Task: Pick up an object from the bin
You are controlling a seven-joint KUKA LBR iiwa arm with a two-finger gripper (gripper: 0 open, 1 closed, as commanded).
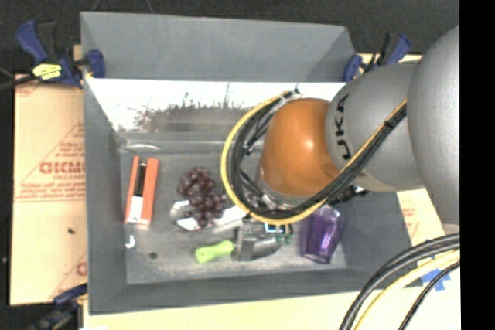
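My gripper is low in the bin's front middle, just below the arm's orange cover. A small green stick-shaped thing lies right beside it on its left, touching or nearly touching. A bunch of dark purple toy grapes sits a little further back on the left, on top of a white flat thing whose end reaches toward the gripper. A translucent purple bottle lies to the gripper's right.
An orange and black marker-like pack lies along the bin's left side, with a small white bit in front of it. The arm and its cables cover the bin's right half.
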